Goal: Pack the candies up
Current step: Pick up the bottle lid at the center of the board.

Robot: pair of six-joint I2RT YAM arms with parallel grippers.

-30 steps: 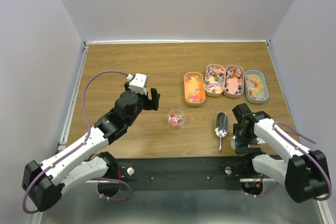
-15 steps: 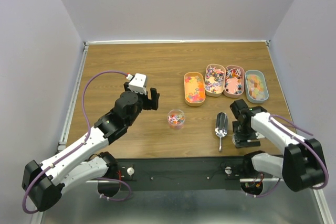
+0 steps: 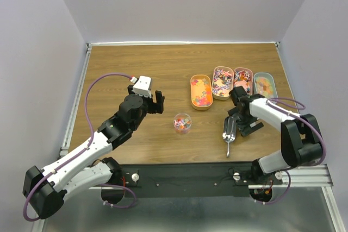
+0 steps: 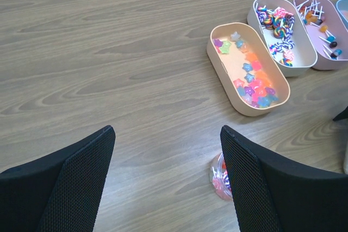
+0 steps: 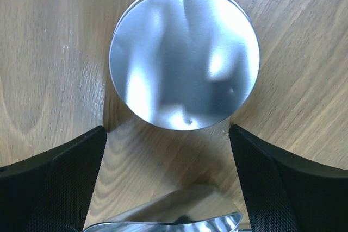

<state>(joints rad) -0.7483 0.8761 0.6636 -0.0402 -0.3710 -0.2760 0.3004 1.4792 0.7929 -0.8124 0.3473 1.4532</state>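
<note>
The right gripper [image 5: 166, 130], jaws wide and empty, is hanging over a round mirror-bright metal lid [image 5: 185, 55] beside the steel scoop [image 3: 229, 127], likely needing to descend and pinch its thin rim, while the left gripper [image 4: 167, 134] is gaping empty near the mid-table clear jar [image 4: 216, 180] holding the multicoloured candies [image 3: 182, 121]

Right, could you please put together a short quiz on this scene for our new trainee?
1. True or false: a gripper holds the metal scoop.
2. How many oblong trays stand in the row? A two, B four, C six.
3. What does the small jar hold?
Key: 1 false, it lies on the table beside the open right gripper; 2 B; 3 candies.
</note>
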